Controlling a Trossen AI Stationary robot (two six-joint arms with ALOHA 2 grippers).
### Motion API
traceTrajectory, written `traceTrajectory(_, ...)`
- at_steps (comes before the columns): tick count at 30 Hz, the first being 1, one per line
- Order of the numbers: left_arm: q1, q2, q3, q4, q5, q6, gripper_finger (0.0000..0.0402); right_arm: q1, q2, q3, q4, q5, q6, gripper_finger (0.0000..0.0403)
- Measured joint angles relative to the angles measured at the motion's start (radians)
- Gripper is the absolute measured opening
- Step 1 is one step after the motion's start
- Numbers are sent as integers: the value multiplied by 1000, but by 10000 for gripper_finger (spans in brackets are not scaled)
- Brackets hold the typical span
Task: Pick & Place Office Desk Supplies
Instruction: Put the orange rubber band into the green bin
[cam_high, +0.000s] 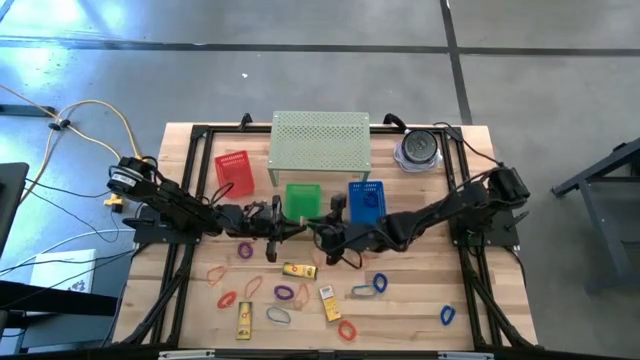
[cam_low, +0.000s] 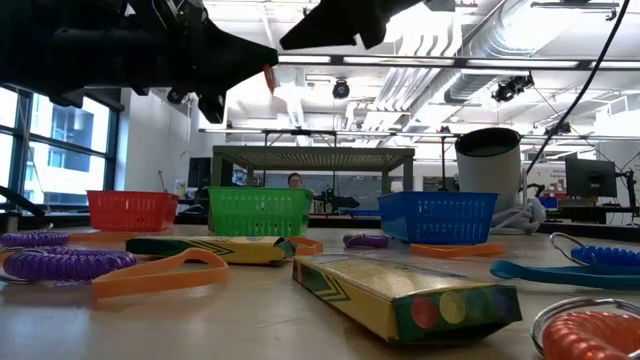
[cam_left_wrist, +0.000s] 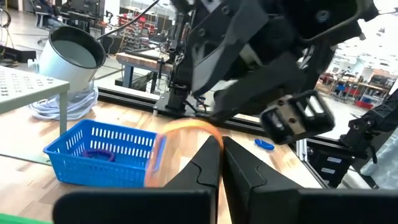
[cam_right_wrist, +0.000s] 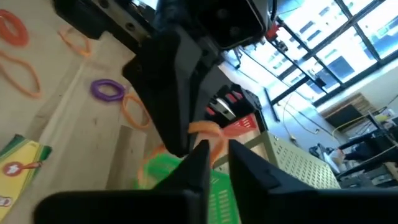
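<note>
Tools are meeting in mid-air over the middle of the wooden surface (cam_high: 480, 300), just in front of the green basket (cam_high: 303, 198). The left tool (cam_high: 290, 228) is reaching in from its side with its fingers (cam_left_wrist: 208, 165) pressed together, and it is pinching a thin orange loop (cam_left_wrist: 186, 126) at their tips. The right tool (cam_high: 318, 232) is facing it tip to tip, its fingers (cam_right_wrist: 199, 163) standing narrowly apart. The loop is showing right at that gap in the right wrist view, and whether those fingers are touching it cannot be told.

The other supplies are lying on the near half of the surface. A purple loop (cam_high: 246, 250) is resting below the left arm, and a blue loop (cam_high: 379, 283) is lying below the right arm. Three yellow packets (cam_high: 299, 269) are sitting among orange and red loops (cam_high: 227, 299) nearer the front edge. Another blue loop (cam_high: 447, 315) is lying well apart toward the right corner.

Behind the arms, a red basket (cam_high: 233, 172) and a blue basket (cam_high: 366, 198) are flanking the green one. The pale green perforated shelf (cam_high: 320, 140) is standing behind them at the far edge.
</note>
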Motion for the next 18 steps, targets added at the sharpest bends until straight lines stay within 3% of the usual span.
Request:
traceTrajectory(5, 0, 0, 0, -10, 0, -1, 1, 53, 0, 0, 2, 95, 0, 152)
traceTrajectory(9, 5, -37, 20, -148, -15, -27, 1, 109, 0, 0, -3, 396, 29, 205)
traceTrajectory(13, 23, -117, 130, -549, -45, -35, 1, 155, -2, 0, -120, 654, 60, 224)
traceTrajectory(18, 77, -158, 351, -1114, -55, -64, 1, 205, -10, 0, -339, 712, 281, 219)
